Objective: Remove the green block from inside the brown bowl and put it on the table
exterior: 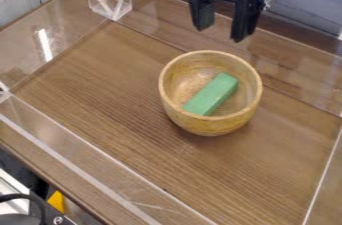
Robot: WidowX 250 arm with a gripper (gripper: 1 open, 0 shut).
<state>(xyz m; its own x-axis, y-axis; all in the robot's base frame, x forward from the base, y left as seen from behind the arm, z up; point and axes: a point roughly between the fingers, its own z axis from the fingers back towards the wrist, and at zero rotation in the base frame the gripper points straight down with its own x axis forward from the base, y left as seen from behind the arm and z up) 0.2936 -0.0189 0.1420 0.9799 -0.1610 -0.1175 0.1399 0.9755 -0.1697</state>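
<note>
The green block (211, 95) lies slanted inside the brown bowl (175, 105), which sits right of centre on the table (94, 89). My black gripper (222, 29) hangs above the bowl's far rim, pointing down. Its two fingers (199, 14) stand wide apart with nothing between them. It touches neither the block nor the bowl.
Clear plastic walls (60, 159) edge the tabletop on the left, front and back. A small clear plastic stand (108, 1) sits at the far left corner. Bare wood surrounds the bowl on the left and front.
</note>
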